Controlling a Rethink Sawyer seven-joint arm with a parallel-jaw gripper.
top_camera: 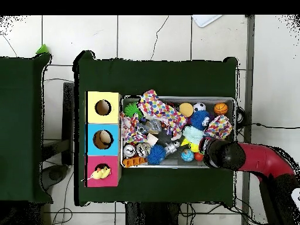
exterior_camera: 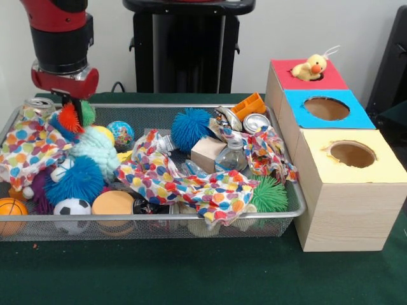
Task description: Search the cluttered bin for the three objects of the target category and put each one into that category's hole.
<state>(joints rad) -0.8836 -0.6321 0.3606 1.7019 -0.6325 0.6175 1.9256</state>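
My gripper (exterior_camera: pixel 75 109) (top_camera: pixel 206 153) hangs over the bin's far left corner in the front view. It looks shut on a spiky ball (exterior_camera: pixel 70 118) (top_camera: pixel 198 156) with orange, green and blue tufts, down in the clutter. The wire-mesh bin (exterior_camera: pixel 191 219) (top_camera: pixel 176 167) holds balls, cans and cloths. Beside the bin stands a row of three boxes with round holes: red (exterior_camera: pixel 289 76), blue (exterior_camera: pixel 356 117) and yellow (exterior_camera: pixel 388 166). A yellow plush duck (exterior_camera: pixel 310 67) (top_camera: pixel 101 173) sits in the red box's hole.
A spotted cloth (exterior_camera: pixel 184 181) drapes across the bin's middle. Around it lie a blue spiky ball (exterior_camera: pixel 191 127), a green spiky ball (exterior_camera: pixel 270 194), a wooden block (exterior_camera: pixel 206 152), crushed cans (exterior_camera: pixel 255 122), a plastic bottle (exterior_camera: pixel 232 155), a soccer ball (exterior_camera: pixel 72 207) and a basketball (exterior_camera: pixel 11 210).
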